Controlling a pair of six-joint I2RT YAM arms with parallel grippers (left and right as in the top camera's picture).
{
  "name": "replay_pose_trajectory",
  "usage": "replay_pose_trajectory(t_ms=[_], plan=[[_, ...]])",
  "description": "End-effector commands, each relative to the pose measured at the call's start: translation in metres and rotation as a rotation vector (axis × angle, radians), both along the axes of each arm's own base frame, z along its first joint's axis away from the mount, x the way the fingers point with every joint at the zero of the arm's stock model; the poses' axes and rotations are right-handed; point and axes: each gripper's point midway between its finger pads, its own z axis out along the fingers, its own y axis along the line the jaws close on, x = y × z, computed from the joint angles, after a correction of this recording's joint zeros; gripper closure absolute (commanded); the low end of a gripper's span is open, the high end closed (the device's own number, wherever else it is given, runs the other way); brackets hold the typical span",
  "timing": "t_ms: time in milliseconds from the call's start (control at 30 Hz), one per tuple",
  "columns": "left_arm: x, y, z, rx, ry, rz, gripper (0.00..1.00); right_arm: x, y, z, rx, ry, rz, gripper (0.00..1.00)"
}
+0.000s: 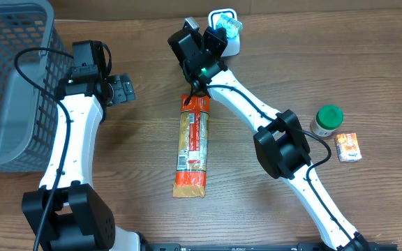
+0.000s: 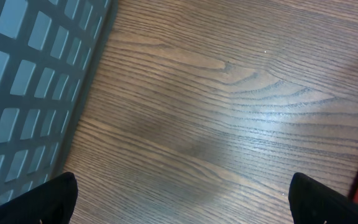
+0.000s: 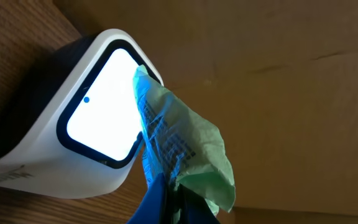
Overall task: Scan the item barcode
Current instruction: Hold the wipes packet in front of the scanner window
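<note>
At far edge of table [image 1: 368, 70], against lit window of scanner [image 3: 98, 121]: crumpled green packet [image 3: 185, 146], pinched in closed right gripper [image 1: 215, 38]. Left gripper [image 1: 122, 89]: jaws fully spread, holding nothing, beside grey basket [image 1: 5, 84]. Loose on table: long orange pack [image 1: 192, 150], green-lidded jar [image 1: 326, 120], small orange box [image 1: 348, 147]

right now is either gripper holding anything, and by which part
The right gripper pinches a green packet by one end before the lit scanner; the left gripper is open and empty.

At twelve o'clock the right gripper [image 1: 215, 36] pinches a crumpled green plastic packet [image 1: 227, 28] over the white box-shaped scanner [image 1: 234, 47], a long orange snack pack [image 1: 192, 150] lies at centre, and a grey plastic mesh basket [image 1: 5, 84] sits at ten o'clock.
</note>
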Motion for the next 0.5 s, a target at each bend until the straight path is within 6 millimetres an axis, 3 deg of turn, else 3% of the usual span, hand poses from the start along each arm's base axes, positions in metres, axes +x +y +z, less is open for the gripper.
replay_pose_trajectory(t_ms=[0, 133, 333, 400, 467], plan=[[0.003, 0.001, 0.006, 0.006, -0.015, 0.003, 0.0, -0.004, -0.001, 0.069, 0.15, -0.116, -0.005, 0.96], [0.004, 0.001, 0.006, 0.006, -0.015, 0.003, 0.0, -0.019, -0.015, 0.115, 0.239, -0.156, -0.039, 0.96], [0.004, 0.001, 0.006, 0.006, -0.015, 0.004, 0.0, -0.058, -0.06, 0.176, 0.363, -0.163, -0.13, 0.96], [0.004, 0.001, 0.006, 0.006, -0.015, 0.003, 0.0, -0.078, -0.072, 0.182, 0.4, -0.088, -0.132, 0.96], [0.004, 0.001, 0.006, 0.006, -0.015, 0.004, 0.0, -0.1, -0.076, 0.173, 0.465, 0.057, -0.105, 0.96]])
